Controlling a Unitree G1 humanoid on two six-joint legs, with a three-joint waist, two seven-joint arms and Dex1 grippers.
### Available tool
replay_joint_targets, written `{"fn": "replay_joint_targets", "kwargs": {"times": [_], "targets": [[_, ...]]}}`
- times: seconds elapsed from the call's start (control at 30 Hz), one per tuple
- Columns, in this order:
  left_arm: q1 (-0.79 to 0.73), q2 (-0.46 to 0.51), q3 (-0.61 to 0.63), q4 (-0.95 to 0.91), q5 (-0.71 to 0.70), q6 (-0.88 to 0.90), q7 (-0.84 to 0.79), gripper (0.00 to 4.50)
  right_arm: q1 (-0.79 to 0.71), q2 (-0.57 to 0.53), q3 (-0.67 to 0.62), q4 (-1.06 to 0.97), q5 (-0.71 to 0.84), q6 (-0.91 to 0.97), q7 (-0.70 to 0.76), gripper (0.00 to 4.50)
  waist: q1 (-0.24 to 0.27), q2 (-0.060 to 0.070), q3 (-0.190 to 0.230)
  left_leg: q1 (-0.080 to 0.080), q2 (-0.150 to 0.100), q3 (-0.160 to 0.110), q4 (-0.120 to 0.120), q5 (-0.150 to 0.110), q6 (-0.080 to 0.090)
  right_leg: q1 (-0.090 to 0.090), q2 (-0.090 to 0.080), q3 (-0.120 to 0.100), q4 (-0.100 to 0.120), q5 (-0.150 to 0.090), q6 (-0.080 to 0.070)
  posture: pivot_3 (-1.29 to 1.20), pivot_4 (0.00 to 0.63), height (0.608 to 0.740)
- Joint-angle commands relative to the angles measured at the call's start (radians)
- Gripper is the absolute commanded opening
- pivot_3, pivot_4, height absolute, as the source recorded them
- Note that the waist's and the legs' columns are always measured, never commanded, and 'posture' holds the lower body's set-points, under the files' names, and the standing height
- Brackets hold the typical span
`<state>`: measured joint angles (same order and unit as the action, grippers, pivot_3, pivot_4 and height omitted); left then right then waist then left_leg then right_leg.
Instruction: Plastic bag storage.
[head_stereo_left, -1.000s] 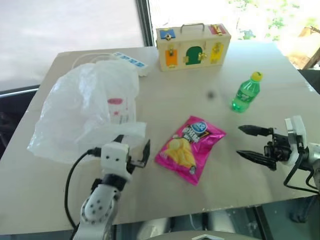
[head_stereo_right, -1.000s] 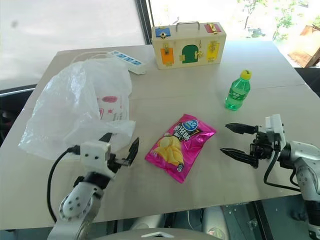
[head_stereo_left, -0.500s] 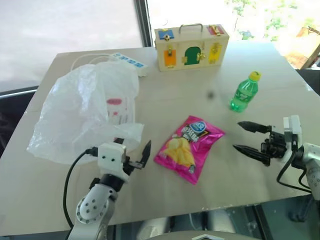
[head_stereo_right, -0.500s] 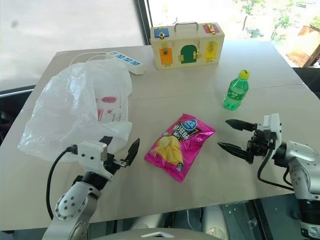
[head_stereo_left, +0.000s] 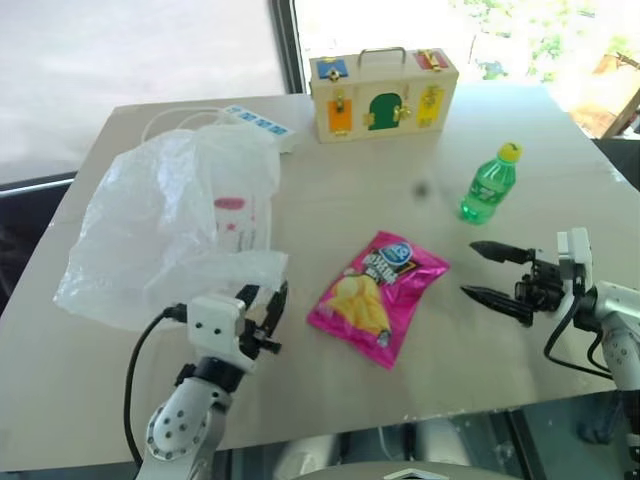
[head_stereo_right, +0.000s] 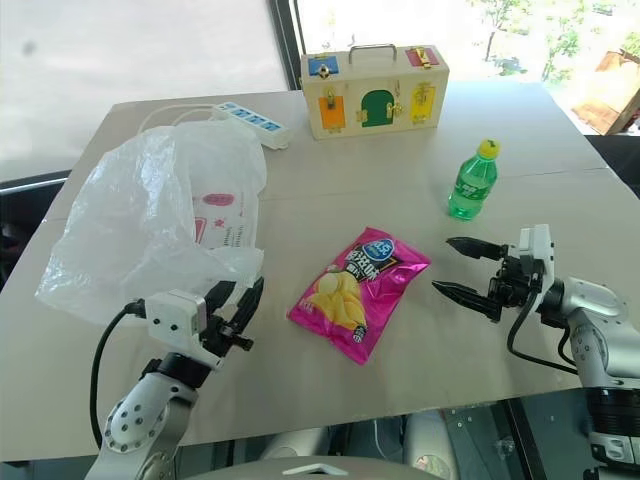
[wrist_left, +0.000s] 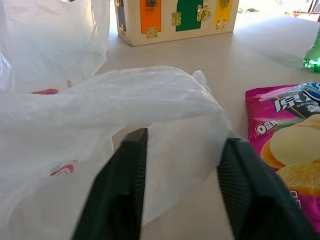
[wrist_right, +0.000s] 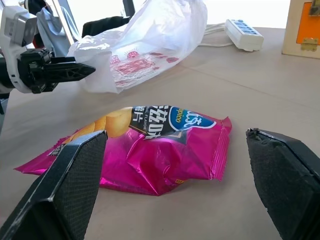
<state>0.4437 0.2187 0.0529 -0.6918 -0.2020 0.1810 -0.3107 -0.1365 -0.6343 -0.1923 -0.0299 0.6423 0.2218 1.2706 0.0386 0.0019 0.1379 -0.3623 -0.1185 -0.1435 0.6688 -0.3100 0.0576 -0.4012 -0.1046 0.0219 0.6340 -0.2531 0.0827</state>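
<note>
The plastic bag (head_stereo_left: 175, 225) lies slumped on the left part of the table (head_stereo_left: 330, 180), its near corner now drawn between the fingers of the left gripper (head_stereo_left: 262, 312), which stood wide a second ago and have since narrowed onto the film; whether the pinch is firm cannot be told, though the left wrist view shows film bunched between both fingers. This looks like the first hold needed to gather the bag for storage. The right gripper (head_stereo_left: 497, 272) hangs spread and empty just right of the pink chips packet (head_stereo_left: 380, 297), much as before.
</note>
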Motion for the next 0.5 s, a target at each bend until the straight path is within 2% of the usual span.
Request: {"fn": "replay_joint_targets", "kwargs": {"times": [0.03, 0.07, 0.3, 0.5], "targets": [[-0.005, 0.006, 0.005, -0.015, -0.024, -0.024, -0.012, 0.35, -0.011, 0.002, -0.008, -0.019, 0.006, -0.021, 0.007, 4.50, 0.000, 0.000, 0.000, 0.000, 0.000, 0.000, 0.000, 0.000, 0.000, 0.000, 0.000, 0.000, 0.000, 0.000, 0.000, 0.00, 0.150, 0.740], [-0.008, 0.006, 0.007, -0.014, -0.023, -0.024, -0.011, 0.02, -0.009, 0.003, -0.009, -0.019, 0.005, -0.022, 0.007, 4.50, 0.000, 0.000, 0.000, 0.000, 0.000, 0.000, 0.000, 0.000, 0.000, 0.000, 0.000, 0.000, 0.000, 0.000, 0.000, 0.00, 0.150, 0.740], [-0.128, -0.017, 0.122, 0.038, -0.045, 0.044, 0.093, 0.02, 0.002, 0.013, -0.012, -0.029, 0.003, -0.027, -0.005, 4.50, 0.000, 0.000, 0.000, 0.000, 0.000, 0.000, 0.000, 0.000, 0.000, 0.000, 0.000, 0.000, 0.001, 0.000, 0.000, 0.00, 0.150, 0.740], [-0.490, 0.037, 0.333, 0.245, -0.102, 0.167, 0.242, 0.02, 0.016, 0.023, -0.011, -0.044, 0.002, -0.029, -0.019, 4.50, 0.001, -0.001, 0.000, 0.000, 0.000, -0.001, 0.003, 0.001, -0.001, -0.001, 0.001, -0.002, 0.005, 0.000, 0.000, 0.00, 0.150, 0.740]]}}
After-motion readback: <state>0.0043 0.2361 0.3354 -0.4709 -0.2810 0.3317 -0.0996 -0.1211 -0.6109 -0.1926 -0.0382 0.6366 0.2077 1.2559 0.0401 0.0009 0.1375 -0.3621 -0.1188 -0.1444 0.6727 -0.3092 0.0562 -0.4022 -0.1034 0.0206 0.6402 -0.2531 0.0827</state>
